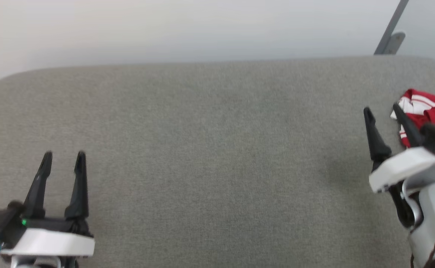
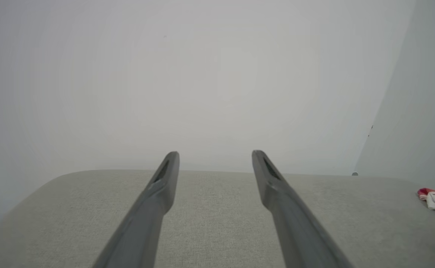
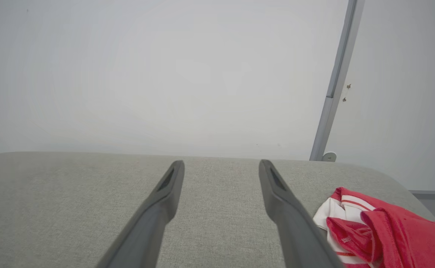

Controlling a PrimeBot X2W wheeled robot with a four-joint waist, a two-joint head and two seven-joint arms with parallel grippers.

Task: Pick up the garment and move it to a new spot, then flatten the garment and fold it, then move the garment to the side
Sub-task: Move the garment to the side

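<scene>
right pincer (image 1: pixel 382 108): fingers apart, nothing in them, over the right end of the grey fabric counter (image 1: pixel 217 149). garment (image 1: pixel 431 108) lies bunched just to its right, at the counter's right edge. Its outer finger overlaps the cloth in the head view; contact unclear. It's a heap with no clear long axis. left pincer (image 1: pixel 64 153) is also spread and empty, well apart at far left. Right arm is nearer and, I judge, needs a small shift right.

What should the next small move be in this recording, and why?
Probably the right gripper should shift toward its right and lower onto the garment. The garment lies crumpled at the right end of the grey padded surface, beside the open jaws rather than between them, so nothing is gripped yet. The left gripper, also open, is far off on the left.
</scene>
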